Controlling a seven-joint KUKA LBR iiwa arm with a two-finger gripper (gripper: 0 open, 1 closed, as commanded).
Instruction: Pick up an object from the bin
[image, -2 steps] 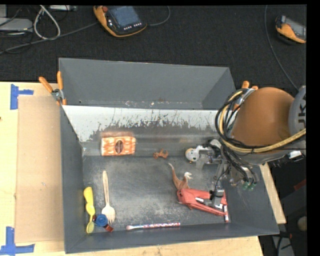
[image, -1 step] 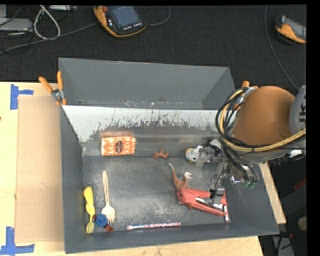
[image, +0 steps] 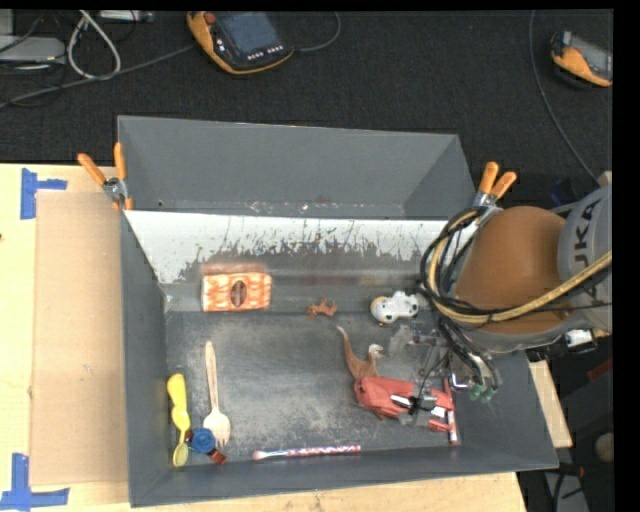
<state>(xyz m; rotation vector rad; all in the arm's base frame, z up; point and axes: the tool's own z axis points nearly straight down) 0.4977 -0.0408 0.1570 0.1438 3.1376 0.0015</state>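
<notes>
- Camera view puts your claw (image: 432, 398) low in the front right corner of the bin (image: 300, 180), right over a flat red toy (image: 375, 393); you cannot tell whether it is released or clenched.
- Treat the pick as not yet done: the red toy lies on the bin floor and nothing is lifted. A secure grip and the lift are what is left.
- A brown dinosaur figure (image: 352, 352) sits just behind the red toy.
- For writing, you can read "KU" on the arm's grey shell (image: 590, 225); the orange packet (image: 237, 292) near the back left corner is too small to read.
</notes>
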